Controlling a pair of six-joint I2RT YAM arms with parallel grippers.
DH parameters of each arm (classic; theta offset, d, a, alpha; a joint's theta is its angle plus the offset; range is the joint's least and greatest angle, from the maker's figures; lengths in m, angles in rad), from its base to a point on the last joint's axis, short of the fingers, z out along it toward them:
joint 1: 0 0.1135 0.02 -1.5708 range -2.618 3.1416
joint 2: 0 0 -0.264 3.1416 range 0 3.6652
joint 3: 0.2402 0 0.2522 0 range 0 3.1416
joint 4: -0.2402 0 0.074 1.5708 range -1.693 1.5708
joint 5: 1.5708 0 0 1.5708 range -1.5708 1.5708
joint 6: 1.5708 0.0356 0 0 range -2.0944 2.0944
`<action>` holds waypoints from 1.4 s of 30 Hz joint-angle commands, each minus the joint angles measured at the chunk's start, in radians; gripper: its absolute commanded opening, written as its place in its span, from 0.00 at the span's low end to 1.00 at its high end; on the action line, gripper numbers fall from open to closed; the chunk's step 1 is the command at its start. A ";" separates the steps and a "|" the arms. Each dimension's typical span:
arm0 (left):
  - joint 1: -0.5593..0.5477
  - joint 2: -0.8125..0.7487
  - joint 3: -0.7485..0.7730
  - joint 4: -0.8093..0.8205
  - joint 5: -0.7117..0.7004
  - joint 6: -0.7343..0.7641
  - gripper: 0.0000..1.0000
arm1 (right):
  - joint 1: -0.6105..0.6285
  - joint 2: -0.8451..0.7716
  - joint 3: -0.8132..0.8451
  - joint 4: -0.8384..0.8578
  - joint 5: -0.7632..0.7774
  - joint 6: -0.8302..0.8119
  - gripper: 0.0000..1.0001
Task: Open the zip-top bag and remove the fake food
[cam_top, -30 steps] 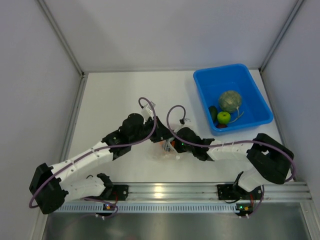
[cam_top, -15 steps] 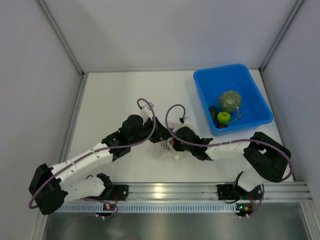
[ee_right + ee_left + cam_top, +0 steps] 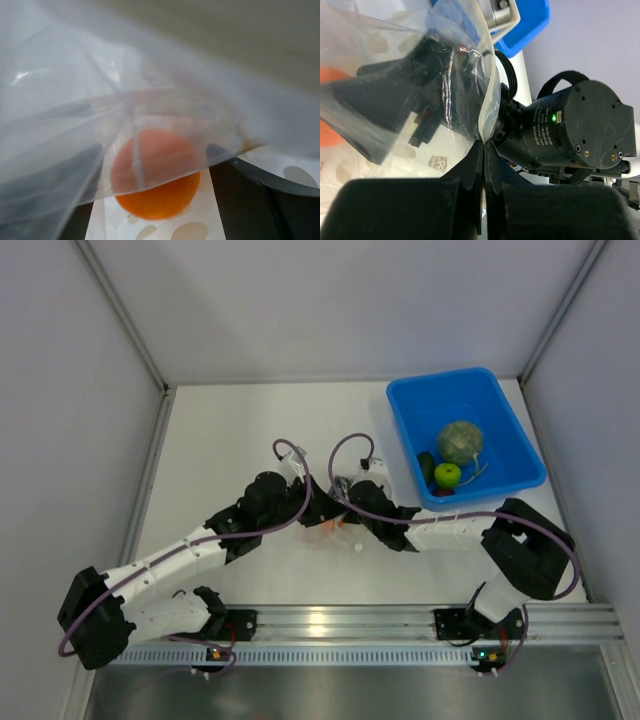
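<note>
Advancing into bag (image 3: 332, 536): right claw (image 3: 347, 508) (spread)

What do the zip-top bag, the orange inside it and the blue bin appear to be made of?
The zip-top bag looks like thin, glossy clear plastic film: it creases, glints and shows things through it. The orange seems smooth and matte, perhaps plastic or foam; the film blurs it. The blue bin looks like rigid moulded plastic with a slight sheen.
</note>
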 commanded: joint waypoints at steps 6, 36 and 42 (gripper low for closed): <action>-0.002 -0.038 -0.035 0.071 -0.011 -0.007 0.00 | -0.028 0.134 0.162 -0.009 -0.002 -0.004 0.86; 0.010 0.017 0.040 0.022 0.052 0.085 0.00 | -0.016 -0.046 -0.103 0.118 -0.442 0.082 0.86; 0.007 0.051 0.152 -0.012 0.122 0.105 0.00 | -0.014 -0.123 -0.158 0.056 -0.352 0.097 0.86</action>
